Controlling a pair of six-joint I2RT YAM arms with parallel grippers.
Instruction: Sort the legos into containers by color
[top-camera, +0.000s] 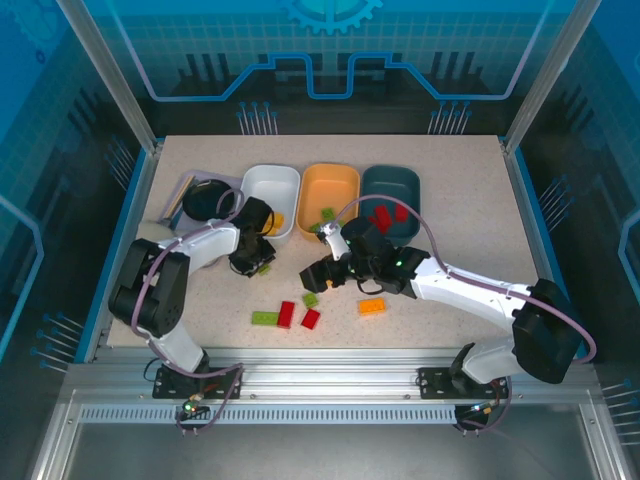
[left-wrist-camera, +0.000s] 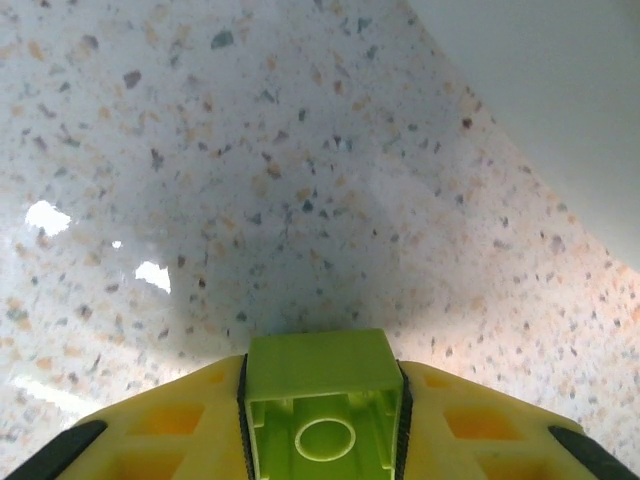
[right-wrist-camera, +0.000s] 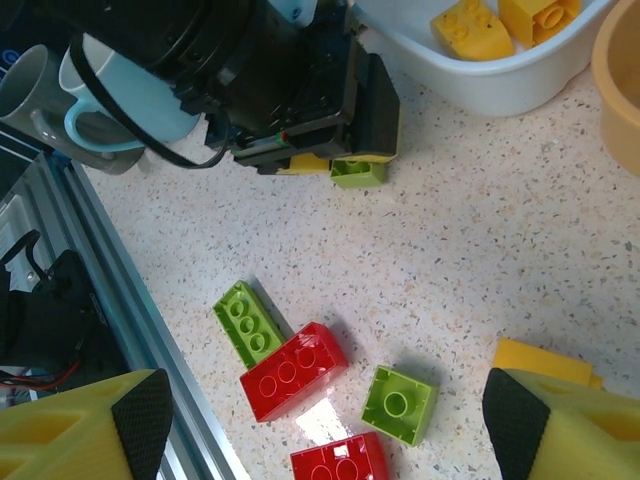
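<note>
My left gripper (top-camera: 258, 260) is shut on a light green lego (left-wrist-camera: 320, 400), squeezed between its yellow fingers (left-wrist-camera: 160, 425) just over the table beside the white container (top-camera: 272, 185). The right wrist view shows that same held lego (right-wrist-camera: 358, 172). My right gripper (top-camera: 320, 277) hangs open above a loose group: a square green lego (right-wrist-camera: 398, 403), two red ones (right-wrist-camera: 293, 370) (right-wrist-camera: 340, 462), a long green one (right-wrist-camera: 245, 322) and an orange-yellow one (right-wrist-camera: 540, 360). The orange container (top-camera: 330, 185) holds a green lego (top-camera: 327, 213). Red legos (top-camera: 381, 218) lie in the teal container (top-camera: 392, 190), yellow ones (right-wrist-camera: 473, 30) in the white.
Two mugs stand at the front left, and a dark round object (top-camera: 205, 198) at the back left, close behind my left arm. The aluminium rail (right-wrist-camera: 110, 290) runs along the table's near edge, just beyond the loose legos.
</note>
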